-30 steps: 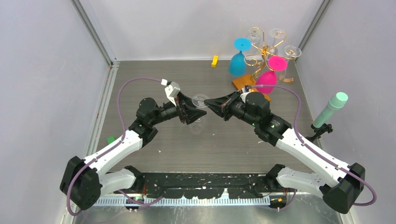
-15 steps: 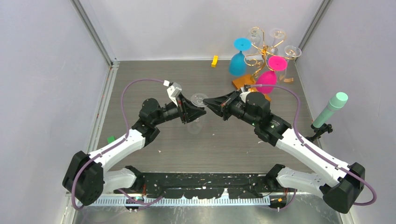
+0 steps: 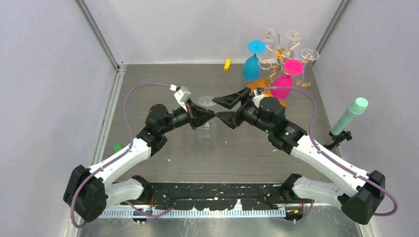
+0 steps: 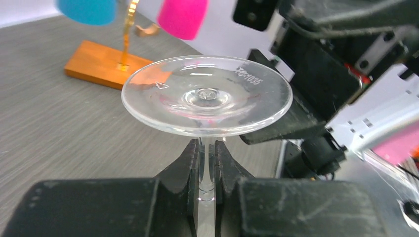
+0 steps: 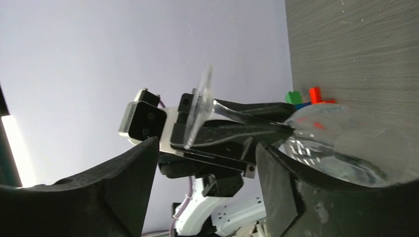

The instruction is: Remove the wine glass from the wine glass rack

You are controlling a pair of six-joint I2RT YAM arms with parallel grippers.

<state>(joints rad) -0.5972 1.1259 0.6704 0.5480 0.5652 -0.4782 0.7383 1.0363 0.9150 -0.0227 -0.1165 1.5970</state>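
Your left arm [image 3: 123, 158] reaches in from the left with its wrist level; your left gripper [image 4: 206, 148] is pinched narrow on the stem of the clear wine glass [image 4: 206, 94], which hangs foot up over mid-table, well apart from the wine glass rack [image 3: 277, 52] at the far right; your right arm [image 3: 316, 153] comes in opposite, and the right gripper [image 3: 216, 108] stands wide, one finger on either side of the glass; whether it touches the glass you cannot tell; from above, the bowl is faint against the grey table [image 3: 163, 84]; the rack's orange base [image 3: 256, 87] is partly hidden behind the right gripper; the left wrist view cuts the bowl off below the fingers.
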